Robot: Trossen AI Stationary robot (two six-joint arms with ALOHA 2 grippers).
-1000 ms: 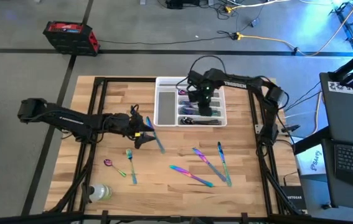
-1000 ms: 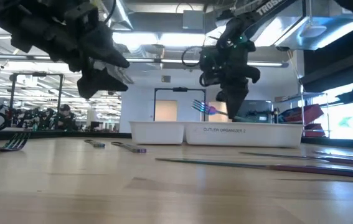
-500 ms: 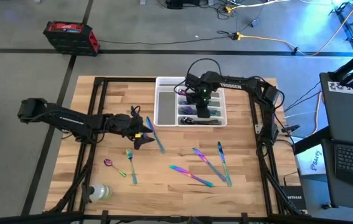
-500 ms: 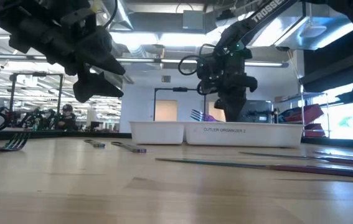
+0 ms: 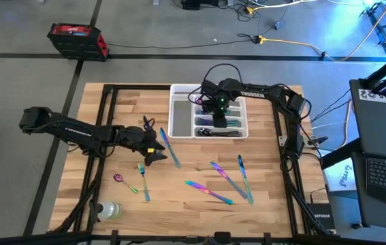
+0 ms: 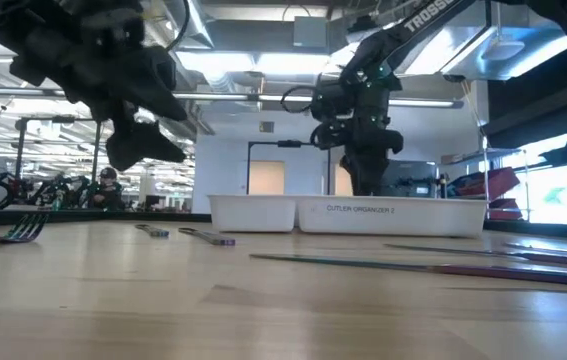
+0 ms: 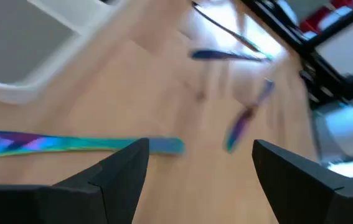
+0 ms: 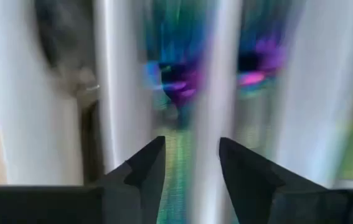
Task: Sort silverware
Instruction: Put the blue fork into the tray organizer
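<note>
Left gripper [image 7: 195,163] spread wide; right gripper [image 8: 192,160] seemingly parted (blurred)

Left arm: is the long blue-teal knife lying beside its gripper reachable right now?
Probably yes. The left gripper hangs open right beside the iridescent blue-teal knife, which lies alone on bare wooden table; nothing blocks it.

The right gripper [image 6: 365,186] hangs fingers-down just above the white tray [image 6: 348,214], its fingertips dipping behind the rim. Well off to its side, the left gripper [image 6: 133,150] hovers above the table [image 6: 263,300], over a fork [image 6: 23,230] and other silverware [image 6: 203,237].
</note>
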